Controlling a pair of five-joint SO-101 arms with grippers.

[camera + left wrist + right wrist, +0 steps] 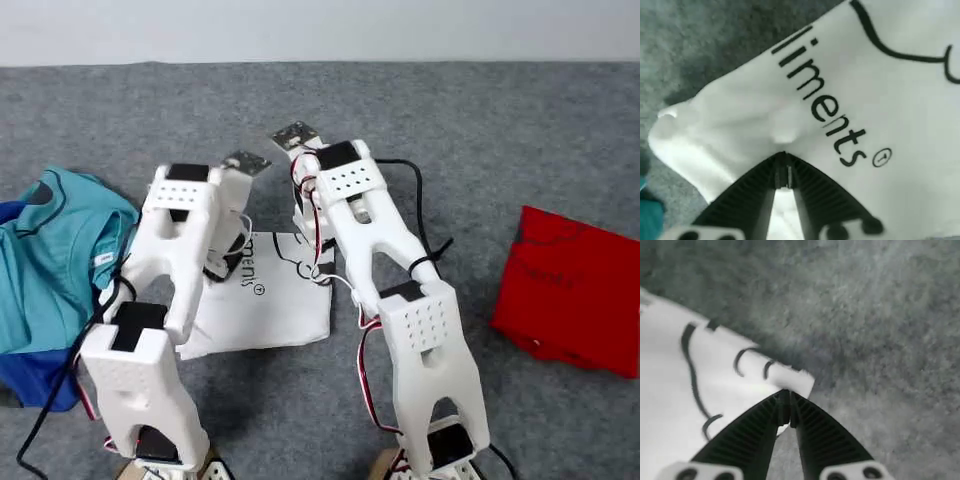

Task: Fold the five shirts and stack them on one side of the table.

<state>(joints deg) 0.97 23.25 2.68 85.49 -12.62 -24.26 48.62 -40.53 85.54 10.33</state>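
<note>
White shirt (270,305) — black lettering (822,107)

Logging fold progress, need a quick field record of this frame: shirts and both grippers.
white shirt: flat on the table, centre, under both arms
left gripper: shut on white shirt beside its print
right gripper: shut on white shirt at a corner
teal shirt: unfolded, atop blue shirt, robot's left
red shirt: folded, robot's right

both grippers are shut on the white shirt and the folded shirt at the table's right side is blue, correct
No: the folded shirt is red, not blue, as the high view shows. The left gripper and right gripper are both shut on the white shirt.
</note>
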